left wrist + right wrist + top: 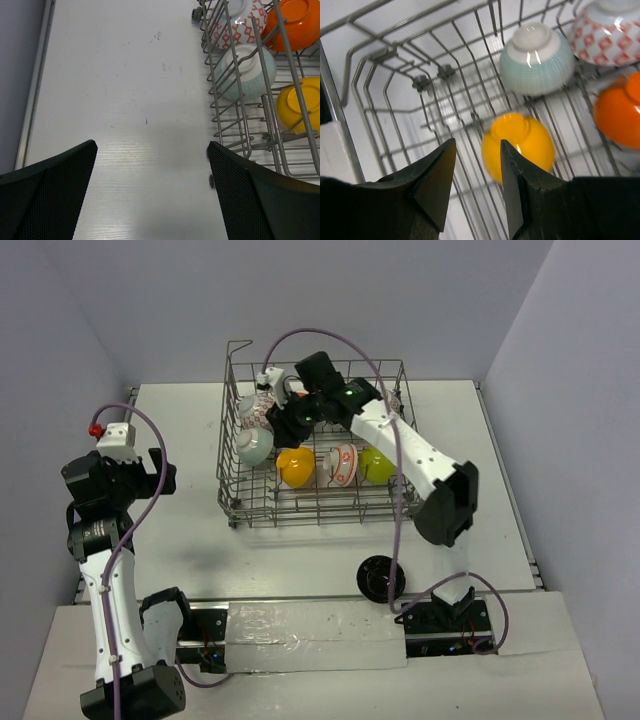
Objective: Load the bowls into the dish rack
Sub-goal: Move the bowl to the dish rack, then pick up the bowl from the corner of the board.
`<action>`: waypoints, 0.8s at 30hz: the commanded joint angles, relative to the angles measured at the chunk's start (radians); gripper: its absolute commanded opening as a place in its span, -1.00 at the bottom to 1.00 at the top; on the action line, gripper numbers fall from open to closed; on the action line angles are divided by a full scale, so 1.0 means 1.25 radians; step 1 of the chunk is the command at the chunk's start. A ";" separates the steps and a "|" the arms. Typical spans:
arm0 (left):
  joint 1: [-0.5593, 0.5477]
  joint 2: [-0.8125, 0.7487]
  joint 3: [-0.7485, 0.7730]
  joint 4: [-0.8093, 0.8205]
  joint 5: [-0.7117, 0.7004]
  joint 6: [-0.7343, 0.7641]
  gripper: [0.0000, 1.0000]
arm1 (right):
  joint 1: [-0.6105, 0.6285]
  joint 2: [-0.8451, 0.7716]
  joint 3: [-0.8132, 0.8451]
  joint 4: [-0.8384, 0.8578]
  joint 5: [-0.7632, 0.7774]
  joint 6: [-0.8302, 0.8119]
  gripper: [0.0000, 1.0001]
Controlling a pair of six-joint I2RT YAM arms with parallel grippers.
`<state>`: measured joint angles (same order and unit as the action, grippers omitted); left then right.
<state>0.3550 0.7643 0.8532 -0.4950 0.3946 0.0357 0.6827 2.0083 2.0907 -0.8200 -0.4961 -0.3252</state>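
The dish rack [300, 508] is a grey wire basket with rows of upright tines, sitting in the middle of the white surface [200, 540]. Along its left side lie a red-and-white lattice bowl [240, 22] and, just nearer, a pale teal bowl [247, 72] with fine ribbing and a white foot ring. Both are tipped over between the tines. An orange bowl [295, 20] lies beside the lattice one. Across the front row, from the left, sit a glossy yellow bowl [296, 466], a white bowl with red circles [342, 464] and a lime green bowl [376, 464]. A glossy black bowl [382, 578] rests outside the rack on the surface, near the right arm's base.

The surface is matt with faint scuffs. The bowls shine like glazed ceramic.

The left arm rises at the left edge. The left hand [152, 147] hovers over bare surface just left of the rack, its mesh-textured black fingers [60, 185] spread wide and holding nothing. The right arm bends at the rack's front right corner and reaches back over the basket. The right hand [476, 150] points down above the yellow bowl with its fingers slightly parted and nothing between them.
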 commanded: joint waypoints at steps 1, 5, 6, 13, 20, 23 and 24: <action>0.003 -0.014 0.043 0.036 -0.041 -0.011 0.99 | -0.011 -0.155 -0.091 0.013 0.070 -0.054 -0.03; 0.002 0.011 0.075 0.017 -0.019 -0.013 0.98 | -0.010 -0.303 -0.184 0.009 0.116 -0.082 -0.03; 0.002 0.016 0.082 0.009 -0.002 -0.013 0.99 | -0.010 -0.325 -0.200 0.003 0.120 -0.087 -0.03; -0.010 0.011 0.066 0.022 0.000 -0.021 0.99 | 0.018 -0.567 -0.451 -0.040 0.154 -0.096 -0.08; -0.014 0.027 0.093 0.013 -0.041 -0.013 0.98 | 0.037 -0.736 -0.716 -0.070 0.138 -0.114 -0.04; -0.014 0.038 0.097 0.007 -0.040 -0.019 0.99 | 0.050 -0.765 -0.778 -0.100 0.126 -0.125 -0.09; -0.014 0.037 0.094 0.009 -0.040 -0.021 0.98 | 0.052 -0.778 -0.791 -0.105 0.121 -0.130 -0.09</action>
<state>0.3405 0.8074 0.9329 -0.4957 0.3569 0.0219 0.7315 1.0786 1.1389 -0.9154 -0.3267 -0.4603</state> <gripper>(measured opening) 0.991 0.458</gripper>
